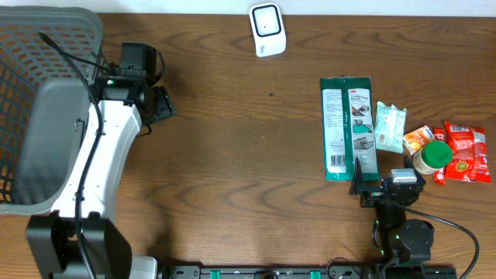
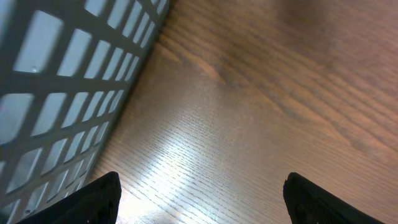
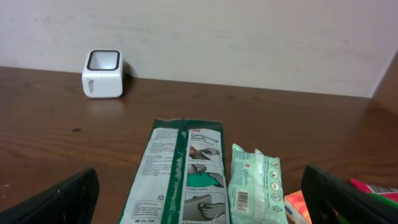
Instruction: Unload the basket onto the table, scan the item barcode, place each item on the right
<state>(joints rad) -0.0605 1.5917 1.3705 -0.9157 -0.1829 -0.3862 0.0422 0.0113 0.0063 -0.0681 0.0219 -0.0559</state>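
Over on the right of the desk [image 1: 232, 155], the right tool [image 1: 369, 184] hangs wide and empty just in front of a green 3M packet [image 1: 347, 128], lined up, I'd guess, to take it. The white scanner [image 1: 267, 29] sits well apart at the far edge, window up, ready for an item. The left tool [image 1: 159, 103], also wide and empty, hovers beside the grey basket [image 1: 46, 46], probably where scanned goods go.
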